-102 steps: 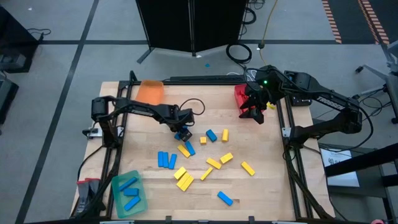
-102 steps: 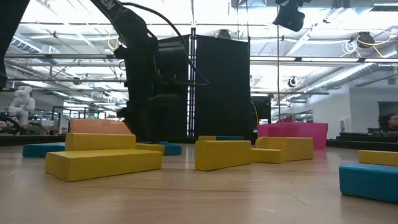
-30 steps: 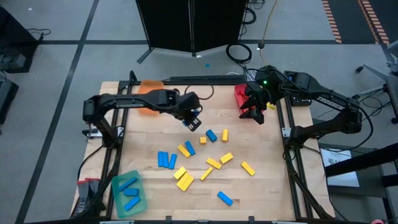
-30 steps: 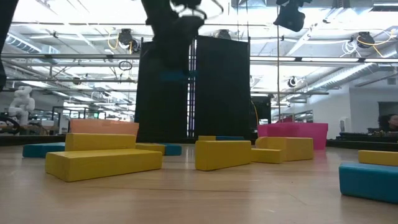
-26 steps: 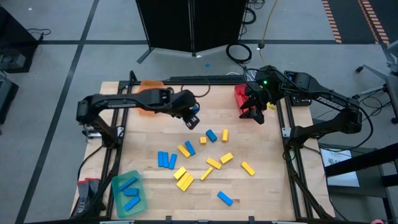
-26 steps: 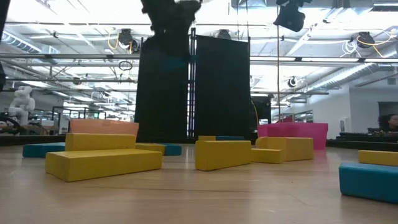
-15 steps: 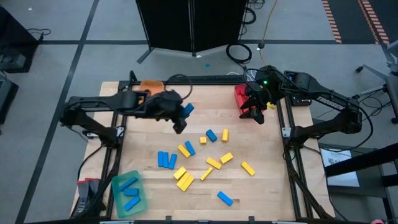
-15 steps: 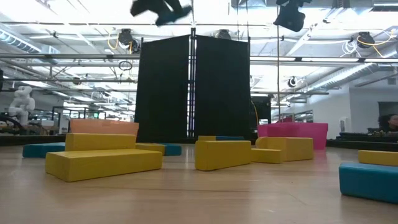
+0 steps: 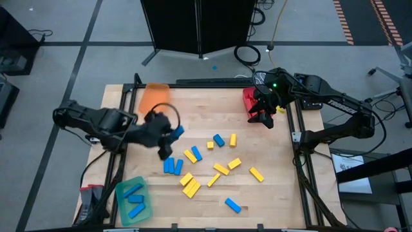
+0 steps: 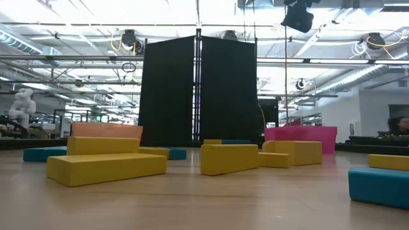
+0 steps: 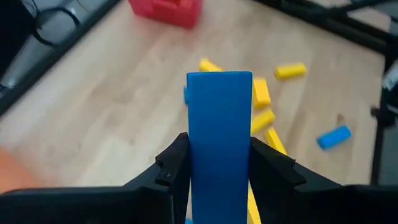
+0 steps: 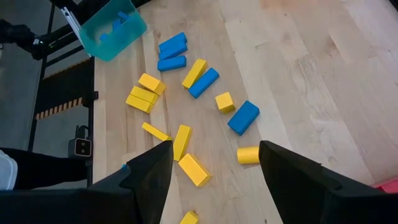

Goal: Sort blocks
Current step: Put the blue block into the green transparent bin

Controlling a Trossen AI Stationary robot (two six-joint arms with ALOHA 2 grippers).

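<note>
My left gripper (image 9: 168,138) hangs above the table's left half, shut on a blue block (image 11: 219,124), also visible from above as the blue block (image 9: 176,132). Loose blue and yellow blocks (image 9: 212,164) lie flat on the wooden table (image 9: 270,193); three blue blocks lie just near-side of the gripper. My right gripper (image 9: 262,117) waits open at the far right beside the red tray (image 9: 249,100), nothing between its fingers (image 12: 149,171). Only my right gripper shows in the low view. My left gripper pinches the blue block by its two long sides (image 11: 194,168) between its two fingers (image 11: 173,163), near the block's back end. The block lies along the fingers and sticks out past their tips. The fingers slant downward from the table's left side. The block is lifted clear of the table.
A teal tray (image 9: 134,198) with blue blocks stands at the near left corner, an orange tray (image 9: 154,96) at the far left. A single blue block (image 9: 232,205) lies near the front edge. Black frame rails (image 9: 302,174) border the table's sides.
My left gripper has risen out of the top of the low view. It has closed on the blue block and moved a little toward the table's left edge. The block has come clear of the table.
</note>
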